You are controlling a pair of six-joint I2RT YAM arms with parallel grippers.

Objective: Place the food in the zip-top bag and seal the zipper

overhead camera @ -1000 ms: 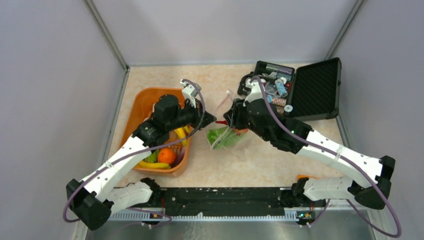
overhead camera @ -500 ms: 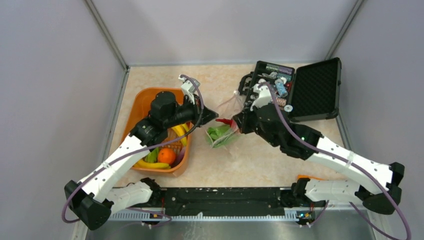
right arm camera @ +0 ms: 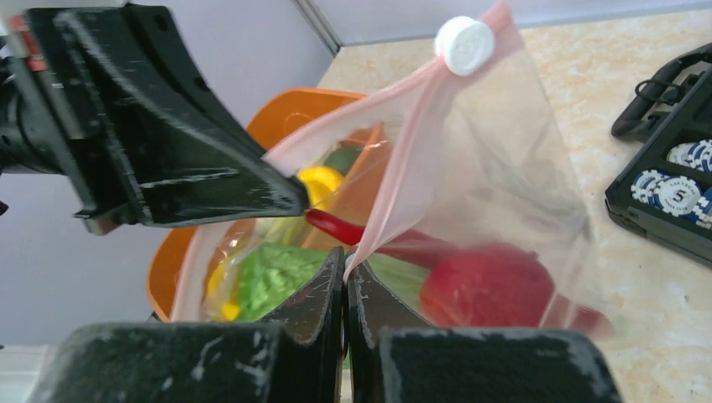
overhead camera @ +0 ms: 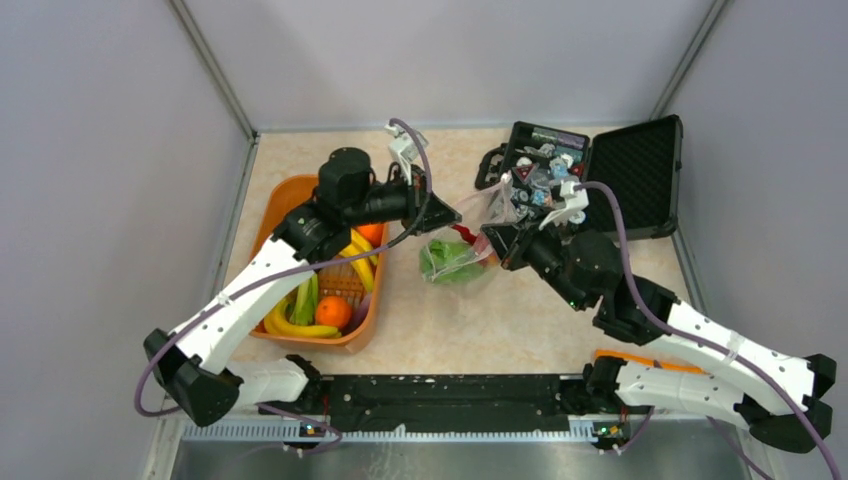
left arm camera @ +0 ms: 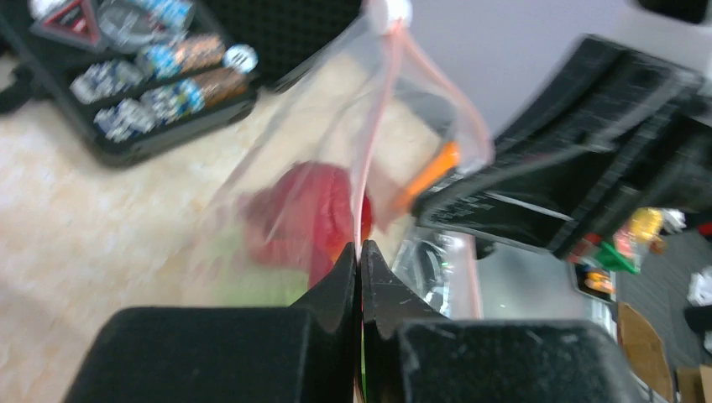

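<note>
Left gripper (overhead camera: pixel 455 217) is clenched on one pink lip of the zipper (right arm camera: pixel 400 180); in its own wrist view the black fingers are pressed flat together around the strip. Right gripper (overhead camera: pixel 493 232) is pinched tight on the other lip, just right of the left one. The two lips spread apart from a white slider (right arm camera: pixel 464 44) at the far end of the mouth, so the mouth gapes between the two grippers.

The zip-top bag (overhead camera: pixel 462 262) is at the middle of the table (overhead camera: pixel 520 320), with its upper edge held up by both grippers. Whether its bottom rests on the table or hangs just above it I cannot tell. Inside it lie a green piece (overhead camera: pixel 445 260), a round red piece (right arm camera: pixel 491 285) and a red chilli (right arm camera: pixel 336 227), the chilli nearest the mouth.

Left of the bag an orange tub (overhead camera: pixel 285 205) holds more food: bananas (overhead camera: pixel 300 328) along its near side, an orange (overhead camera: pixel 333 312) beside them and a second orange (overhead camera: pixel 370 232) at its far right corner, under the left arm.

Far right of the bag a black case (overhead camera: pixel 635 175) lies open, its lid laid back to the right, with grey-blue chips (overhead camera: pixel 545 185) in its left half.
</note>
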